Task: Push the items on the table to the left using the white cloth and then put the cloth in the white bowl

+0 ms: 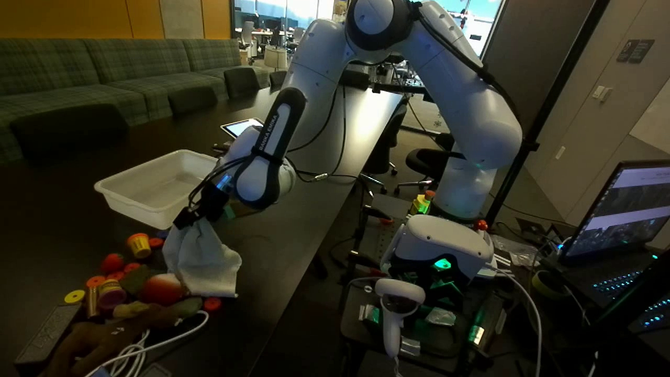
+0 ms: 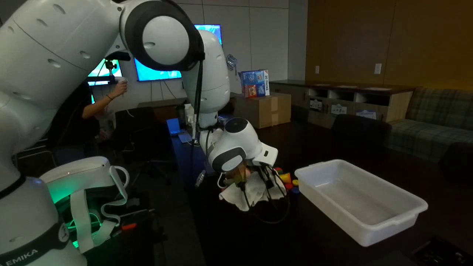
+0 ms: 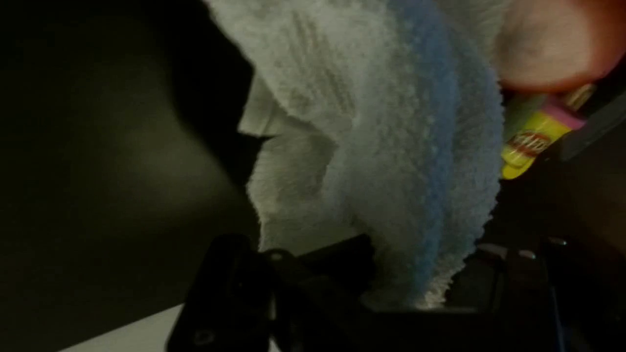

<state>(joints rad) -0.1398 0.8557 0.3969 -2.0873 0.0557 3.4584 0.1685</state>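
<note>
My gripper (image 1: pixel 192 213) is shut on the top of a white cloth (image 1: pixel 201 259) with a blue stripe. The cloth hangs down to the dark table beside a pile of items. In the wrist view the cloth (image 3: pixel 342 146) fills the middle, bunched between the fingers. The pile holds a red-and-white round item (image 1: pixel 162 289), a yellow tub (image 1: pixel 138 245), a red strawberry-like item (image 1: pixel 112 263), a brown plush toy (image 1: pixel 99 340) and several small discs. A yellow tub (image 3: pixel 530 139) shows beside the cloth. The white bowl is a rectangular bin (image 1: pixel 138 210), also in an exterior view (image 2: pixel 332 211); its visible inside is bare.
A white cable (image 1: pixel 178 335) lies among the items near the table edge. A dark box (image 1: pixel 49 332) lies beside the pile. A tablet (image 1: pixel 241 127) lies beyond the bin. A headset (image 1: pixel 439 246) and a controller (image 1: pixel 399 303) rest on a cart by the robot base.
</note>
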